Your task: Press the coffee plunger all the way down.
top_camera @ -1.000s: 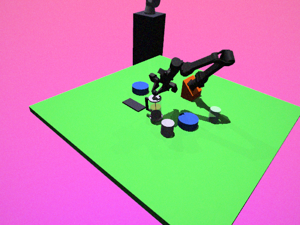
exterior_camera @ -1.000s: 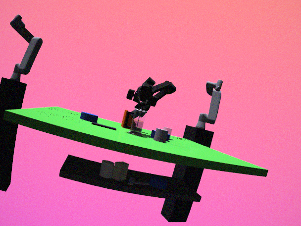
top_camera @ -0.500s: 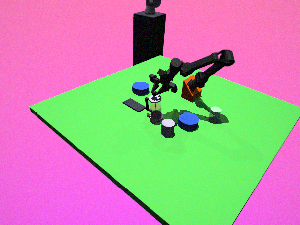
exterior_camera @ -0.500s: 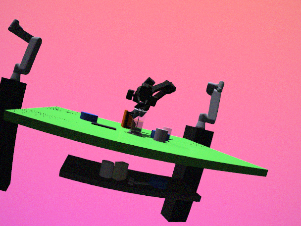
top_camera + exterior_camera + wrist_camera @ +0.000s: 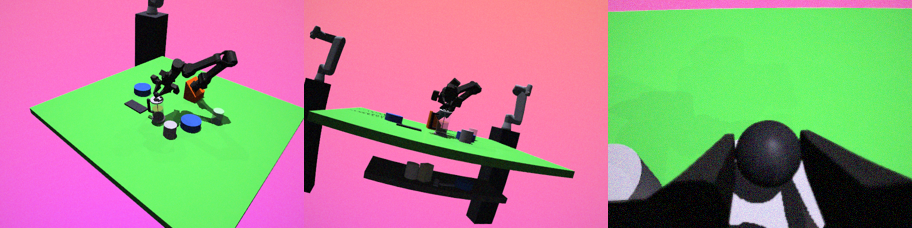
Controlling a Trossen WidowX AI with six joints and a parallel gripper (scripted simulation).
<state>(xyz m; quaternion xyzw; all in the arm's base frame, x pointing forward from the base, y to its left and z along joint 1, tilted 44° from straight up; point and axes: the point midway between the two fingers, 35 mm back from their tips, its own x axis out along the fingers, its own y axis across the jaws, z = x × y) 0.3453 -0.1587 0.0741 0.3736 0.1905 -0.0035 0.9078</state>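
At centre frame the tool (image 5: 768, 150) was clenched on the plunger knob (image 5: 768, 152), which sat just above the coffee press (image 5: 157, 107) lid (image 5: 758, 212).

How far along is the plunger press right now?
Done: the gripper is shut on the plunger knob. In hand: the knob sits just above the lid of the upright coffee press, so the push looks nearly finished. Left: bottom out, then open the jaws.

Plunger knob (image 5: 768, 152): dark, smooth, faint sheen. Coffee press (image 5: 157, 108): clear glass-like wall, white lid. Gripper (image 5: 767, 150) fingers: matt black. Table (image 5: 175, 162): flat matt green.
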